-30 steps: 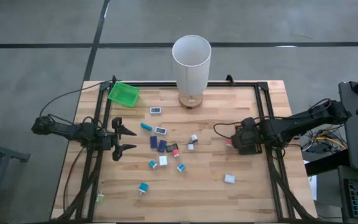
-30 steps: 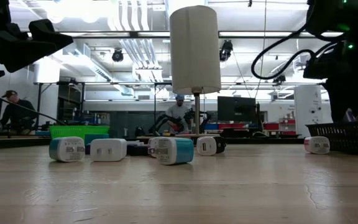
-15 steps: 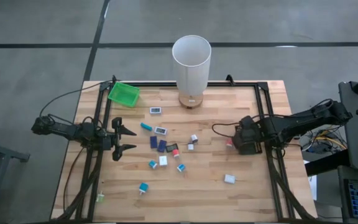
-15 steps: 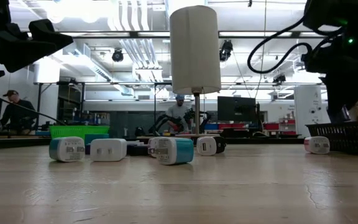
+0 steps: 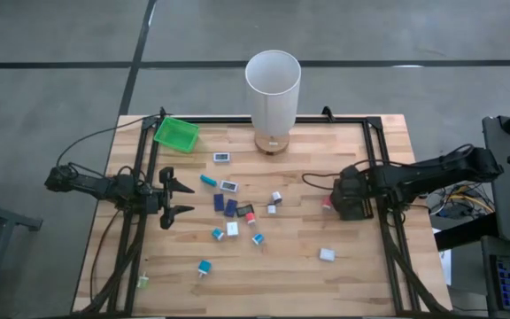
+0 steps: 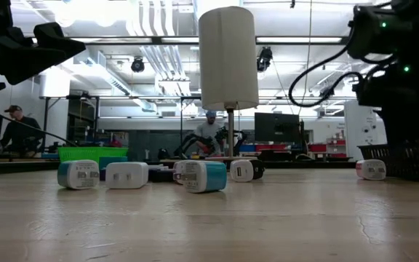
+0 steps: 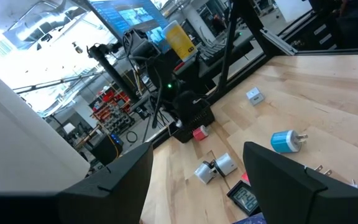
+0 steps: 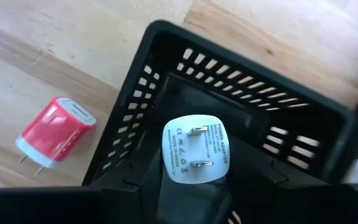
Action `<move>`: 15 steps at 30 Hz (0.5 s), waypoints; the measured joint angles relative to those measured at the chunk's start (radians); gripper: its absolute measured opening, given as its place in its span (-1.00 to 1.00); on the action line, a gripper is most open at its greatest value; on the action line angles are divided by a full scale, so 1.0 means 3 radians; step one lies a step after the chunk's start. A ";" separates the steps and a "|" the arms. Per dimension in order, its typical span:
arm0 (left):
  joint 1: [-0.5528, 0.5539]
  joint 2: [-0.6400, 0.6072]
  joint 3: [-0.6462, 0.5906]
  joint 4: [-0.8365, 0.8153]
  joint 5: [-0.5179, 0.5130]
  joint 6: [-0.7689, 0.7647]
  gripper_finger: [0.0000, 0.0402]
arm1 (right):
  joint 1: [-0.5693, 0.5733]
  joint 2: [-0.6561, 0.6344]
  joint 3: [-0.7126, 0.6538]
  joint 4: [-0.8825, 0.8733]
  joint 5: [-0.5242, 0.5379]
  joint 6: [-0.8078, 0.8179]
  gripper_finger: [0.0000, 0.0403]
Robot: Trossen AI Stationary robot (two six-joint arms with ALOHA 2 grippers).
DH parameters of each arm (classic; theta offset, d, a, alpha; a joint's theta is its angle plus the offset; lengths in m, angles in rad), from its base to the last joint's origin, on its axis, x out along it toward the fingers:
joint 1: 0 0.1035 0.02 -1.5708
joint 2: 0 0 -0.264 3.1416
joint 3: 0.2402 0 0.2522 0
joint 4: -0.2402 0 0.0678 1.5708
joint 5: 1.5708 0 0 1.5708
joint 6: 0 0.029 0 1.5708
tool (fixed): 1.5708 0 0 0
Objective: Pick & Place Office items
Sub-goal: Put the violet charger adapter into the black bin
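Right tool [image 8: 191,186] shifted over black basket [image 8: 166,56], wooden table [image 5: 352,275]

A tall white cylinder [image 5: 273,99] stands upright at the wooden table's [image 5: 361,275] far edge. A green tray [image 5: 176,133] sits near the far left corner, a black slatted basket [image 8: 241,106] toward the right side. Beyond, seemingly seated, a person [image 6: 14,131] shows.

Right arm: shifts slightly toward the desk's middle compared with a second ago, its wrist now over the black basket [image 8: 166,74].
Right gripper [image 5: 351,195]: sits in about the same place in the high view as before.
Right arm's cable [image 6: 318,65]: its loop hangs lower and wider in the low view.
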 joint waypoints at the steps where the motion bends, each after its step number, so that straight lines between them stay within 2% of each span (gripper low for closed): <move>1: 0.0000 0.0000 0.0000 0.0000 0.0000 0.0000 0.28 | -0.0007 0.0000 -0.0043 0.0056 -0.0005 0.0011 -0.28; 8: 0.0001 -0.0001 0.0000 0.0000 -0.0001 0.0000 0.28 | -0.0014 0.0001 -0.0196 0.0221 0.0012 0.0024 -0.25; 15: 0.0000 0.0000 0.0000 0.0000 -0.0001 0.0000 0.28 | -0.0014 0.0001 -0.0206 0.0225 0.0138 0.0149 -0.02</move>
